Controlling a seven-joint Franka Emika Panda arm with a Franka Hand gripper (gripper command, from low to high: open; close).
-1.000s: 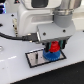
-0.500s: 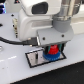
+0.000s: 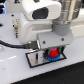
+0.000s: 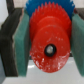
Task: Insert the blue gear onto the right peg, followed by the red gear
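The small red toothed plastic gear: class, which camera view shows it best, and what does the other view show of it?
The wrist view. There the small red toothed plastic gear fills the picture, with teeth and dark centre hole plain, between the teal fingers. The exterior view shows only a small red patch under the arm, above the blue toothed gear.

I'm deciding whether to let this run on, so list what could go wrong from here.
1. The hand grips the red gear by its toothed rim; it may tilt on release.
2. The wrist view shows a pale point in the hub hole, but not whether the gear is fully down on the peg.
3. The blue gear lies right behind the red gear, so their teeth might catch.
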